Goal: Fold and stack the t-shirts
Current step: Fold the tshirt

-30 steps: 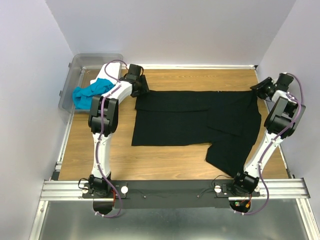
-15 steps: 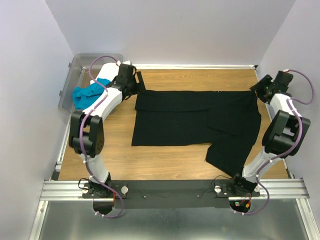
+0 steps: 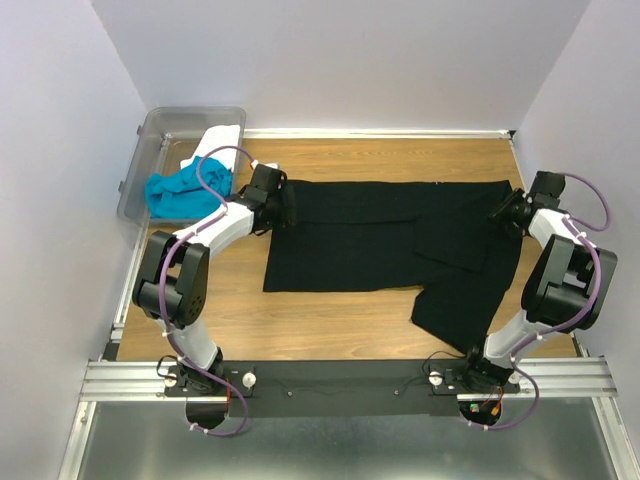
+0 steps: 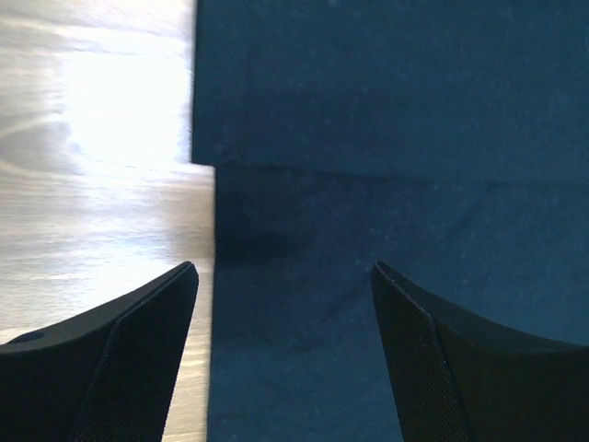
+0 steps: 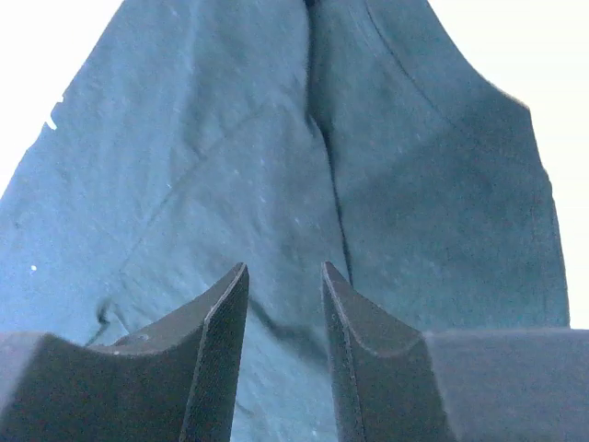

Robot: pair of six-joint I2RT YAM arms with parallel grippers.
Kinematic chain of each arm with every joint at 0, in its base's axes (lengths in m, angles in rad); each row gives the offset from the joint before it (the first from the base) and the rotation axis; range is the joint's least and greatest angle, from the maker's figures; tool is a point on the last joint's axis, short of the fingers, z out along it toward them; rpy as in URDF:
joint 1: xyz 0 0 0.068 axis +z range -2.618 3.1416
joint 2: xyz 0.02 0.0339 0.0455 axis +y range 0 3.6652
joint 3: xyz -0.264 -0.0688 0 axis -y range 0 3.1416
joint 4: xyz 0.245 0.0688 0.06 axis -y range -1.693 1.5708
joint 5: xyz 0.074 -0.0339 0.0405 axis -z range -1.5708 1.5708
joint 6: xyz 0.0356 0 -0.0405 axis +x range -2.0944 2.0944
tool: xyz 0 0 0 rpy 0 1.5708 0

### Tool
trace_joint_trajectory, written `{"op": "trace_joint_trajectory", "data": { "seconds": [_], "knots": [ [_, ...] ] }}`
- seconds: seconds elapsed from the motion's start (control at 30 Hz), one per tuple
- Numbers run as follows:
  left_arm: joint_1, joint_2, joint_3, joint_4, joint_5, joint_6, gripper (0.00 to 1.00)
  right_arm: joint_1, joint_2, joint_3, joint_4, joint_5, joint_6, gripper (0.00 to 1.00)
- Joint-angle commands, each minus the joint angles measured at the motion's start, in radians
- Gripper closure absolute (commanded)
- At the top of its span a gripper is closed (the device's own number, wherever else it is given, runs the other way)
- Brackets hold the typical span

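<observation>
Wooden counter (image 3: pixel 330 320): black t-shirt (image 3: pixel 380 235) lies lengthwise between left fingers (image 4: pixel 120 368), wide apart, and right fingers (image 5: pixel 212 368), narrowly parted; each empty over one end.

Plain pale walls (image 3: pixel 340 60) enclose a wooden surface (image 3: pixel 330 315) on three sides. A metal rail (image 3: pixel 130 380) runs along its near edge. The light is even.

Plain black t-shirt (image 3: pixel 380 235), turquoise t-shirt (image 3: pixel 180 190) and white t-shirt (image 3: pixel 218 140) show against the table's (image 3: pixel 330 315) brown wood grain.
</observation>
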Motion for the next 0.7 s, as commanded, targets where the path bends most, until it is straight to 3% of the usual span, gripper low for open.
{"op": "trace_joint_trajectory", "data": {
  "seconds": [0.0, 0.13, 0.5, 0.67],
  "knots": [
    [-0.001, -0.013, -0.02, 0.039, 0.009, -0.01, 0.17, -0.01, 0.029, 0.063, 0.039, 0.059, -0.04, 0.56],
    [0.033, 0.014, 0.018, 0.069, 0.018, -0.034, 0.17, -0.03, 0.09, 0.108, 0.111, 0.05, -0.039, 0.55],
    [0.097, 0.261, 0.397, 0.046, -0.04, 0.016, 0.17, -0.057, 0.319, 0.33, 0.161, 0.001, -0.051, 0.54],
    [0.11, 0.37, 0.497, 0.051, -0.025, 0.049, 0.17, -0.07, 0.387, 0.392, 0.175, -0.047, -0.048, 0.54]
  ]
}}
